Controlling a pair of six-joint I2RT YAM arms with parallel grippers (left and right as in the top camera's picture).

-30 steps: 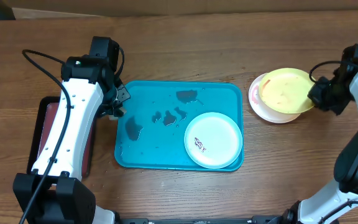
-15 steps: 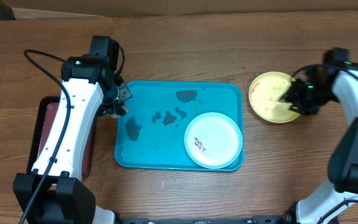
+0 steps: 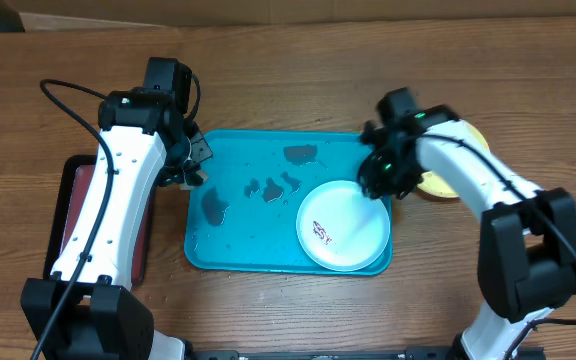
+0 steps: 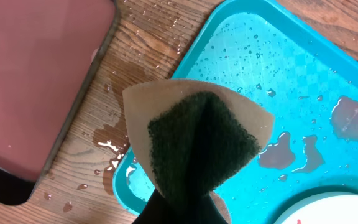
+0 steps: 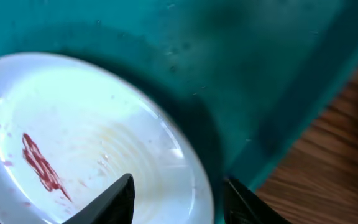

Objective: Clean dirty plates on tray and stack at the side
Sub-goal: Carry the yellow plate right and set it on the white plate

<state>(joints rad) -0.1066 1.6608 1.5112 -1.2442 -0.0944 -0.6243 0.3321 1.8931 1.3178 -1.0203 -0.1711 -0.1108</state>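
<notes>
Wood-grain tabletop (image 3: pixel 288 80) is seen under the blue tray (image 3: pixel 248 150). The smeared white plate (image 5: pixel 73 137) lies just below the right tool (image 5: pixel 178 190), whose jaws are parted and empty. If gripped shallowly, the plate could probably be slid across the wet tray. A sponge (image 4: pixel 197 143) is clamped in the left tool (image 3: pixel 186 165).

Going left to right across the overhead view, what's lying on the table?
The dark red tray → teal tray → white plate, on that tray's right end → yellow-green plate, partly under the right arm.
</notes>
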